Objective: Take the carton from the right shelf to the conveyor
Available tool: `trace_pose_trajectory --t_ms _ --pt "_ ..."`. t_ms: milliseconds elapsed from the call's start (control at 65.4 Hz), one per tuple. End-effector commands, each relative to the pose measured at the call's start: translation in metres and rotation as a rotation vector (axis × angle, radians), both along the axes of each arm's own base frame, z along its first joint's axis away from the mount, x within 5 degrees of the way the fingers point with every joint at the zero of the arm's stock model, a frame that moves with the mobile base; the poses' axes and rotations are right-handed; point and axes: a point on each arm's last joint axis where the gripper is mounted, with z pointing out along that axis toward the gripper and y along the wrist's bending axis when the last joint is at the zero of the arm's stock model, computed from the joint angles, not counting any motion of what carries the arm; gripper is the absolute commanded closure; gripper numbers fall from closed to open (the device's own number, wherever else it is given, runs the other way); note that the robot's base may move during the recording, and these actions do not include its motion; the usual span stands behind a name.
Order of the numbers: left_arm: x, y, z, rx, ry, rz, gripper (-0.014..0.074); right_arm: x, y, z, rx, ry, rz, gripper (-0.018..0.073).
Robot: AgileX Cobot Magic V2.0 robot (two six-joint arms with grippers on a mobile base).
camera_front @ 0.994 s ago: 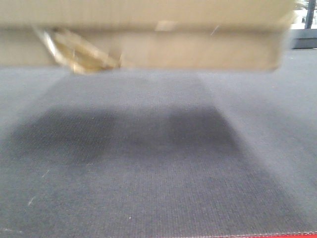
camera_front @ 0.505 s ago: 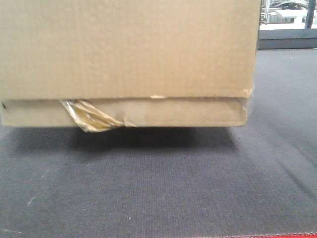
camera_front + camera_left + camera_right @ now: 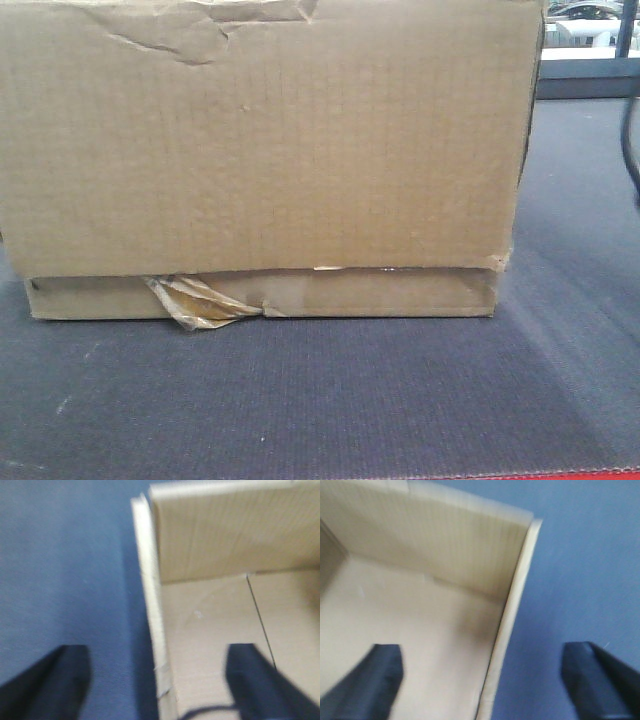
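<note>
Carton point(image 3: 270, 140), task stage: it sits on the conveyor point(image 3: 300, 410), so the carry looks finished. By my judgement, what is left is to lift both arms clear of the carton.
Conveyor: a dark grey woven belt spreads out on every visible side of the carton. A thin red edge strip point(image 3: 600, 473) runs well in front of the carton.
Carton body: a large brown corrugated box with an open top. Its bottom front edge meets the belt along its whole length, and no gap shows beneath it in the front view.
Right shelf: not in view in any picture.
Left end effector point(image 3: 155, 675): spread wide and holding nothing. One finger point(image 3: 55, 677) hangs over the belt outside the carton's side wall and the other hangs inside the carton above its floor. The wall stands between them, and neither touches it as far as the blurred view shows.
Right end effector point(image 3: 487, 677): also wide open and empty, astride the carton's opposite wall. One finger point(image 3: 377, 675) is inside the carton and the other is outside over the belt.
Creased patch point(image 3: 190, 35): crumpled card along the carton's top front edge.
Tape point(image 3: 195, 300): crinkled, yellowish and clear, peeling off the carton's bottom seam, with its loose end touching the belt.
</note>
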Motion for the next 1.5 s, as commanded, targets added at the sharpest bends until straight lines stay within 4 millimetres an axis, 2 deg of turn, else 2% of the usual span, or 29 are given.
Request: trace_pose_trajectory --t_ms 0,76,138,184,291,444,551,734,841,933,1010,1270,1484 --pt "-0.022 0.016 0.026 0.003 -0.065 0.027 0.0339 -0.015 -0.018 0.031 0.018 -0.085 -0.028 0.0206" --pt "-0.036 0.03 0.037 0.005 -0.095 0.055 0.0489 -0.025 -0.036 0.044 0.026 -0.106 -0.067 0.0387" --pt "-0.047 0.044 0.041 0.01 -0.109 0.086 0.0631 -0.03 -0.053 0.049 0.022 -0.101 -0.11 0.0579" --pt "-0.054 0.053 0.043 0.02 -0.114 0.1 0.0619 -0.033 -0.065 0.052 0.017 -0.094 -0.145 0.0661" --pt "-0.069 0.073 0.036 0.025 -0.104 0.136 0.058 -0.035 -0.086 0.05 0.01 -0.081 -0.21 0.0624" --pt "-0.082 0.09 0.002 0.0 -0.077 0.141 0.0582 -0.038 -0.105 0.028 -0.004 -0.048 -0.269 0.0628" --pt "-0.093 0.094 -0.029 0.006 -0.055 0.14 0.0582 -0.043 -0.106 0.003 -0.017 -0.012 -0.27 0.0628" --pt "-0.117 0.092 -0.077 0.017 -0.054 0.122 0.0582 -0.062 -0.109 -0.054 -0.033 0.033 -0.264 0.0628" --pt "-0.135 0.09 -0.097 0.016 -0.084 0.112 0.0582 -0.085 -0.113 -0.086 -0.029 0.022 -0.261 0.0628" --pt "-0.154 0.089 -0.107 0.015 -0.134 0.105 0.0582 -0.108 -0.117 -0.109 -0.016 -0.02 -0.257 0.0628" --pt "-0.169 0.087 -0.115 0.014 -0.184 0.099 0.0582 -0.129 -0.12 -0.117 0.003 -0.08 -0.254 0.0628" --pt "-0.225 0.084 -0.12 0.014 -0.403 0.092 0.0582 -0.211 -0.133 -0.127 0.078 -0.36 -0.244 0.0628" --pt "-0.264 0.082 -0.12 0.014 -0.591 0.089 0.0582 -0.262 -0.142 -0.134 0.137 -0.557 -0.243 0.0628"
